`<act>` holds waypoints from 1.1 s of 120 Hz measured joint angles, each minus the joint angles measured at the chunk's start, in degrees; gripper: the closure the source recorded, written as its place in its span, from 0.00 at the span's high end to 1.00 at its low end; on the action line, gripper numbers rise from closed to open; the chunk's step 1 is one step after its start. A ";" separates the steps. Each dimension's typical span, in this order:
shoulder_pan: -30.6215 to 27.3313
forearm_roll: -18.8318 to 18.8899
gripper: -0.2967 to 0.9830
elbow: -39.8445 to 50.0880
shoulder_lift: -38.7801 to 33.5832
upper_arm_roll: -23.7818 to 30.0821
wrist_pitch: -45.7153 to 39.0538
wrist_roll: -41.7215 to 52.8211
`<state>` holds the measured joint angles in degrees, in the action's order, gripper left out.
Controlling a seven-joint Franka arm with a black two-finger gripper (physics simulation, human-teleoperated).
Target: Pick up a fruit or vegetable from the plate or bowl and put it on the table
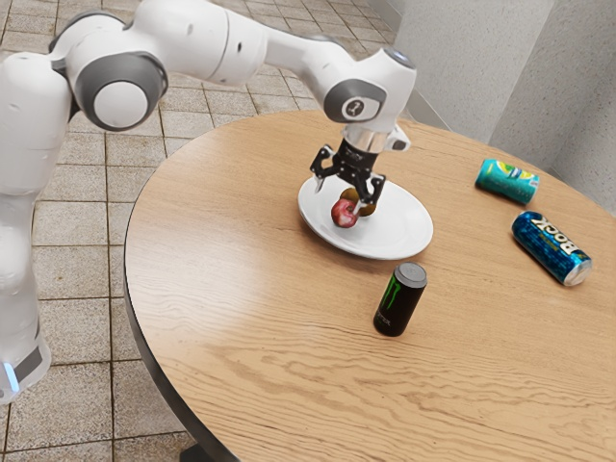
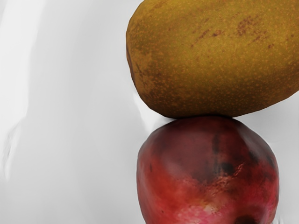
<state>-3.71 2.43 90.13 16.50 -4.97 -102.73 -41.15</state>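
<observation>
My gripper [image 1: 340,195] is open over the white plate [image 1: 399,226], its fingers wide apart. Under it, a red fruit [image 1: 344,214] rests on the plate against a brownish-yellow fruit [image 1: 366,206]; one fingertip overlaps the pair in the exterior view, and whether it touches them I cannot tell. From the wrist, the red fruit [image 2: 208,168] and the larger, oval brownish-yellow fruit [image 2: 215,56] touch each other on the white plate [image 2: 70,116]. Part of the brownish-yellow fruit is hidden behind the gripper in the exterior view.
A black can [image 1: 399,300] stands upright on the wooden table [image 1: 250,327], near the plate. Toward the exterior view's right, a teal can [image 1: 507,181] and a blue can [image 1: 551,248] lie on their sides. Bare wood surrounds the plate.
</observation>
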 joint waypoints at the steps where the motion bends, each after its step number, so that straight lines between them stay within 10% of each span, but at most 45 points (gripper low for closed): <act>1: -0.01 -0.03 0.77 0.00 0.05 0.01 -0.01 0.05; 132: -1.55 -1.66 0.77 -1.03 3.68 1.83 -3.55 3.26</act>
<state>-5.26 0.76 89.09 20.18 -3.14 -106.28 -37.89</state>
